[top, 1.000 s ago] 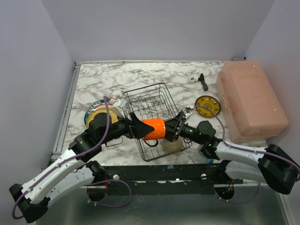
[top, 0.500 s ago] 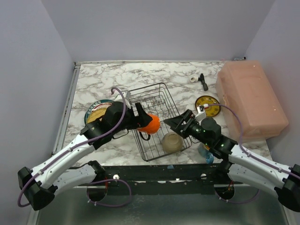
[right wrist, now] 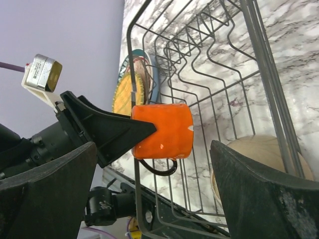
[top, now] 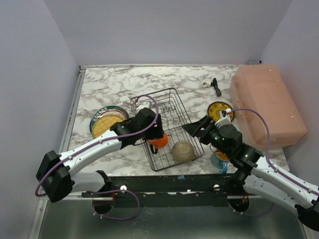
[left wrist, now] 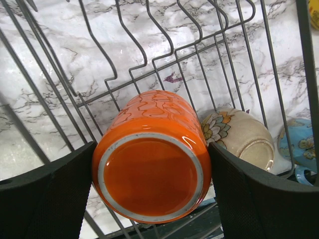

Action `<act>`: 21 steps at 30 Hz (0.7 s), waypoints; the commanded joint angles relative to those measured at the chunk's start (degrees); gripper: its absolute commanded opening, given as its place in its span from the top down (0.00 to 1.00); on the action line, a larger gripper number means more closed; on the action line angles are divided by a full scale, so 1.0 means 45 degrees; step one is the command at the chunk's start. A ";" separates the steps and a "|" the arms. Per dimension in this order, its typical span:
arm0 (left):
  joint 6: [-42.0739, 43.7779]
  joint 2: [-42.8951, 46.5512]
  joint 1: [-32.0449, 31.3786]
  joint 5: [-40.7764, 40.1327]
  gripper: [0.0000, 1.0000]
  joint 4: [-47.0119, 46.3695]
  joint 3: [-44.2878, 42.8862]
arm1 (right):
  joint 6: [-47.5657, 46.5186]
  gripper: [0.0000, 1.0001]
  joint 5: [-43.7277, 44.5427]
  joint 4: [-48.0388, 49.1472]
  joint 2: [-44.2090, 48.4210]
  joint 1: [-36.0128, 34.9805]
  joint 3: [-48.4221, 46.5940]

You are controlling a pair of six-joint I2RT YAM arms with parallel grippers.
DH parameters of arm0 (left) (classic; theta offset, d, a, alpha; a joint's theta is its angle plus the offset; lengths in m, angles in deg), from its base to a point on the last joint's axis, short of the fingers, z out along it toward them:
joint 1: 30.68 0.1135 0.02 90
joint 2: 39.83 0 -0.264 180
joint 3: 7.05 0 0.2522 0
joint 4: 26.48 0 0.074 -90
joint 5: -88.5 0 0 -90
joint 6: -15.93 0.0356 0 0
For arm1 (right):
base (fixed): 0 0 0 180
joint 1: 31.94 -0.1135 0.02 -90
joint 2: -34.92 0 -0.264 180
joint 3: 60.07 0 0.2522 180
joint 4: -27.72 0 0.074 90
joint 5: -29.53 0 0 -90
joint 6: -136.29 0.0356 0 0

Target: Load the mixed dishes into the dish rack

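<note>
Pointing mouth-first into dish rack (right wrist: 265, 64): orange mug (left wrist: 152, 164)

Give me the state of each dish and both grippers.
orange mug: sideways, handle down, gripped
left gripper: jaws shut on orange mug
right gripper: jaws open, empty
white bowl: in rack, base showing
blue mug: on table, outside rack
small yellow plate: flat on table
plate stack: on table

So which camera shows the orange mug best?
The left wrist view: the orange mug fills the frame, base toward us, gripped by the left pincer. The right wrist view shows its side and handle; from above it's small and partly hidden.
</note>
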 commanded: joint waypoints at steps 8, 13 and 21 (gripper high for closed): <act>-0.0358 -0.2923 -0.1290 -0.1976 1.00 0.1124 -0.2893 | -0.0540 0.03 0.0737 -0.0946 0.0298 -0.0023 -0.0212; 0.0379 -0.4041 -0.1561 -0.1730 1.00 0.1135 -0.3780 | -0.0754 0.04 0.0931 -0.1310 0.0555 -0.0023 -0.0285; 0.1536 -0.5418 -0.1571 -0.1001 1.00 0.1645 -0.4806 | -0.1463 0.04 0.1340 -0.2425 0.0817 -0.0022 -0.0819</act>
